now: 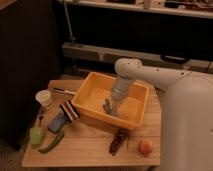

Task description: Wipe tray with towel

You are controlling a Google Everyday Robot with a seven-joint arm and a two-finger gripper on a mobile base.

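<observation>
The gripper (112, 101) is moving above the tray (97, 116) floor by the towel (107, 107), though whether the towel is clamped in it cannot be told.

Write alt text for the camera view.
A white robot arm reaches into a yellow tray on a wooden table, its hand over the tray floor by a grey towel, though whether it is gripping the towel cannot be told. A cup, green pepper and grapes lie nearby.
</observation>
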